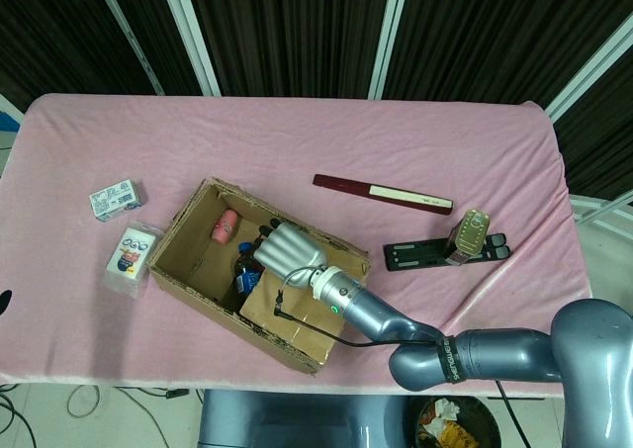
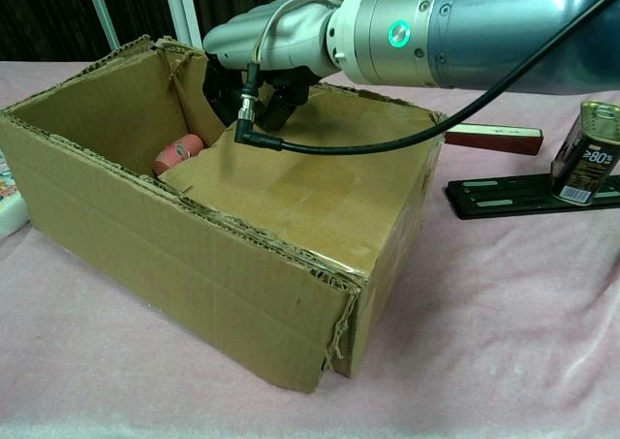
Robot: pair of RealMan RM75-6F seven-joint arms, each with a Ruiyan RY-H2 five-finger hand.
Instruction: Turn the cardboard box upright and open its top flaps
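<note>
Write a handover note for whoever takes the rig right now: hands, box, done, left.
Right hand: over the cardboard box, fingers curled down at the edge of the folded-in flap; grip not confirmable.
Left hand: not in view.
Box: upright on the pink table, left half open, showing a bottle and a pink item inside.
Done: box upright.
Left: lift that flap out and open the rest, probably from its free edge.
</note>
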